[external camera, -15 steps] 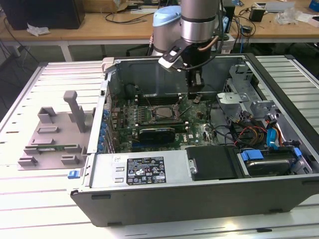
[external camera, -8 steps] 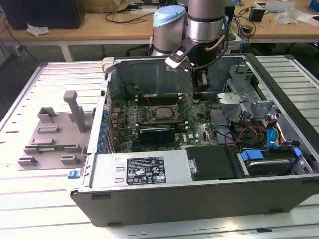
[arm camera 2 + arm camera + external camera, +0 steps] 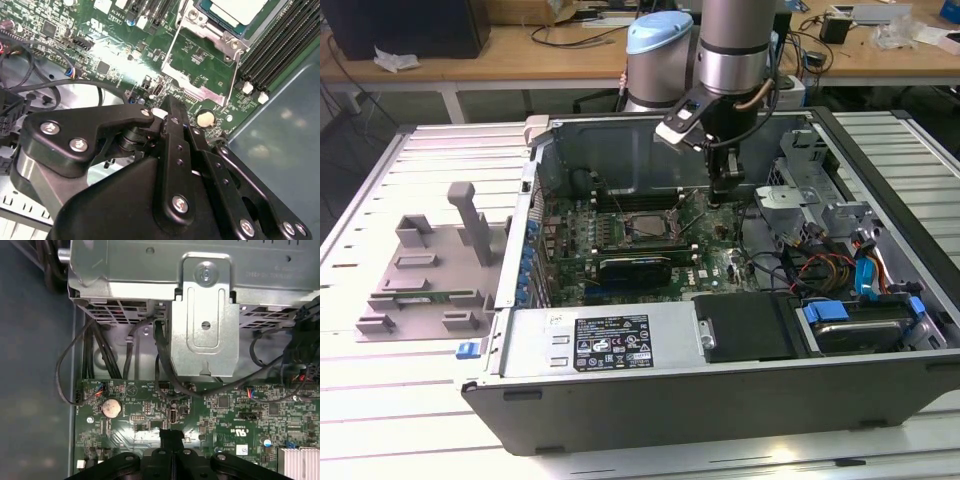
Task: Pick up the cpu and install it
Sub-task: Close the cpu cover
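Cpu (image 3: 235, 9) pale silver square, lying flat in socket (image 3: 645, 228), metal load plate (image 3: 207, 92) swung open beside it. Gripper (image 3: 172, 107) closed, empty, above motherboard (image 3: 225, 415) near coin cell (image 3: 111, 408); cables (image 3: 67, 365) nearby.

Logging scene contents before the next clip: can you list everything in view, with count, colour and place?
computer case: one, dark grey, open, on the table.
motherboard: one, green, inside the case.
socket: one, dark frame with metal parts, middle of the motherboard.
cpu: one, pale silver, lying in the socket in the second wrist view.
coin battery: one, silver, on the motherboard.
power supply: one, silver, along the case wall nearest the exterior view.
fixture: one, grey, on the table at the exterior view's left.
table: one, pale metal slats, under everything.
arm: one, silver and pale blue, above the case.
gripper: one, black, shut, low over the motherboard, to the exterior view's right of the socket.
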You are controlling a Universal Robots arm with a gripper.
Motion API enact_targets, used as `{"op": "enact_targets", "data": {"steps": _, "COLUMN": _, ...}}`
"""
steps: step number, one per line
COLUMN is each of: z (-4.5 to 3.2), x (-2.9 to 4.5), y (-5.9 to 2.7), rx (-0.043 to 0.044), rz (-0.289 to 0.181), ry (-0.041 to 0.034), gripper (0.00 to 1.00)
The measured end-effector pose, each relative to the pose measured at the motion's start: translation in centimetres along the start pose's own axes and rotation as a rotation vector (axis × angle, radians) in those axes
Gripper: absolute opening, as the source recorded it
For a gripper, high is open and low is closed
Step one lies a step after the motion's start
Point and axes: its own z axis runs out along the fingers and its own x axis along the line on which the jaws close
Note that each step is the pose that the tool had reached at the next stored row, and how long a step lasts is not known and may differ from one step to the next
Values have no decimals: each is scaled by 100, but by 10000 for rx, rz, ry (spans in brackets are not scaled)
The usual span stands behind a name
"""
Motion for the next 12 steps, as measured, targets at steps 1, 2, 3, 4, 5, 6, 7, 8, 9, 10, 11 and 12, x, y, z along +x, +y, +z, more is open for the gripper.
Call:
{"op": "enact_targets", "data": {"steps": 1, "z": 11, "x": 10, "y": -1, "rx": 0, "rz": 1, "ry": 0, "gripper": 11}}
{"op": "enact_targets", "data": {"steps": 2, "z": 25, "x": 31, "y": -1, "rx": 0, "rz": 1, "ry": 4, "gripper": 11}}
{"op": "enact_targets", "data": {"steps": 3, "z": 33, "x": 46, "y": -1, "rx": 0, "rz": 0, "ry": 4, "gripper": 11}}
{"op": "enact_targets", "data": {"steps": 4, "z": 36, "x": 52, "y": -2, "rx": 0, "rz": 0, "ry": 3, "gripper": 11}}
{"op": "enact_targets", "data": {"steps": 5, "z": 40, "x": 59, "y": -6, "rx": 0, "rz": -1, "ry": 4, "gripper": 11}}
{"op": "enact_targets", "data": {"steps": 6, "z": 45, "x": 68, "y": -18, "rx": 0, "rz": -1, "ry": 4, "gripper": 11}}
{"op": "enact_targets", "data": {"steps": 7, "z": 46, "x": 73, "y": -29, "rx": 0, "rz": 0, "ry": 4, "gripper": 11}}
{"op": "enact_targets", "data": {"steps": 8, "z": 48, "x": 80, "y": -45, "rx": 0, "rz": 1, "ry": 4, "gripper": 11}}
{"op": "enact_targets", "data": {"steps": 9, "z": 49, "x": 85, "y": -57, "rx": 0, "rz": 0, "ry": 4, "gripper": 11}}
{"op": "enact_targets", "data": {"steps": 10, "z": 49, "x": 89, "y": -68, "rx": 0, "rz": 1, "ry": 4, "gripper": 11}}
{"op": "enact_targets", "data": {"steps": 11, "z": 49, "x": 92, "y": -77, "rx": 0, "rz": 1, "ry": 3, "gripper": 11}}
{"op": "enact_targets", "data": {"steps": 12, "z": 48, "x": 98, "y": -96, "rx": 0, "rz": 0, "ry": 4, "gripper": 11}}
